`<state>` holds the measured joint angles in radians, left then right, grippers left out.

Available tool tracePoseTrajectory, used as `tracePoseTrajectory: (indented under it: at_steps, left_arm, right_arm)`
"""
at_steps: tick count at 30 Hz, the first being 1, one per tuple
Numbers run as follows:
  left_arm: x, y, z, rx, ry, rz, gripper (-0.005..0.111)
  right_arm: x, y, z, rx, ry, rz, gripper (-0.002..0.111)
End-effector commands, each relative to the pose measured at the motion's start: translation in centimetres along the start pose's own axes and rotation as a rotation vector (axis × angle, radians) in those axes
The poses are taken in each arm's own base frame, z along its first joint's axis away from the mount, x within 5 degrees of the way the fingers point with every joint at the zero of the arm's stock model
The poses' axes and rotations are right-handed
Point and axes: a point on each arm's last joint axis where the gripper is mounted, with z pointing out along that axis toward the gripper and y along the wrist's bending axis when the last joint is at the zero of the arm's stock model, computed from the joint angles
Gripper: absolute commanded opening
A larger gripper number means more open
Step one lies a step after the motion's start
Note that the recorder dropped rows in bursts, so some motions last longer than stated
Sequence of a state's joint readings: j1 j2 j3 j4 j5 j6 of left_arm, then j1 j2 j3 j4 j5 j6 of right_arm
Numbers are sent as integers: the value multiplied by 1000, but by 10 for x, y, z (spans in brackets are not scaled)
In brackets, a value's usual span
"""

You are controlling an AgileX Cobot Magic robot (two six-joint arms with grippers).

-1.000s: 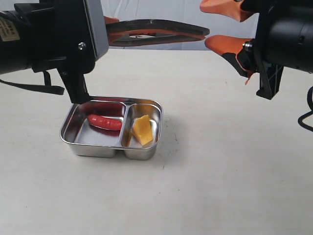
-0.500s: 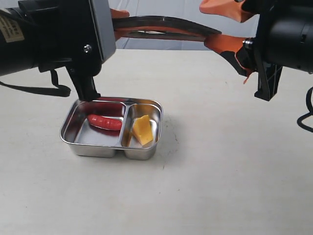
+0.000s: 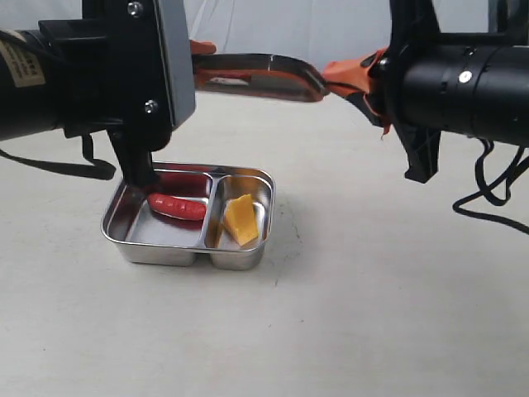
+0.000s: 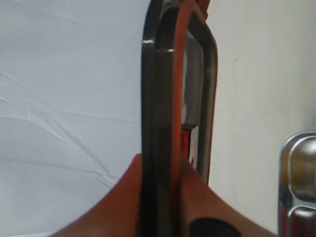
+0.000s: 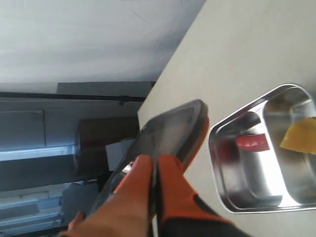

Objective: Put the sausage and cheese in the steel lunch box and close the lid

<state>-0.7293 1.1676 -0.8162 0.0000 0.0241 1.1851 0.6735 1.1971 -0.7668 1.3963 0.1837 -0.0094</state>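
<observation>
The steel lunch box (image 3: 131, 236) sits open on the table. The red sausage (image 3: 177, 205) lies in its left compartment and the yellow cheese (image 3: 240, 219) in its right one. The dark lid (image 3: 256, 73) hangs roughly level in the air behind and above the box. My left gripper (image 3: 205, 69) is shut on the lid's left end; in the left wrist view the lid (image 4: 163, 89) runs edge-on between the orange fingers (image 4: 207, 197). My right gripper (image 3: 340, 74) is shut on the lid's right end. In the right wrist view the gripper (image 5: 157, 168) pinches the lid (image 5: 170, 126) beside the lunch box (image 5: 232, 197), with the sausage (image 5: 252, 142) and the cheese (image 5: 301, 134) inside.
The cream table (image 3: 347, 289) stretches around the box. A white backdrop (image 3: 281, 25) hangs behind the table's far edge. Black cables (image 3: 496, 190) trail from the right arm at the right side.
The right arm swung left and moved down, and its fingers, open before, closed onto the lid's right end. The lid shifted slightly left. The box and food stayed put.
</observation>
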Motion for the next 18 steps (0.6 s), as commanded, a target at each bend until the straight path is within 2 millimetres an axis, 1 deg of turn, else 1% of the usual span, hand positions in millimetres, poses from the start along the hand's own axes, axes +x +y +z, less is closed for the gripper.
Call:
tracePoseTrajectory:
  at_steps: [1,5,8,14,18]
  left_arm:
    - [-4,2,-2,8,-10,-28,0]
    - [-3,-2,-1,35,1,-20,0]
    - [0,-8,6,71,17,-11,0]
    - [8,-29,34,161,55,-6,0]
    - [11,-36,48,160,53,-6,0]
  right_arm:
    - [5,-12,14,57,60,-103,-1]
    - [2,-21,25,101,50,-122,-1]
    - [2,-28,33,135,57,-123,-1]
    - [1,-43,48,198,64,-138,-1]
    - [-1,-47,54,213,50,-155,-1]
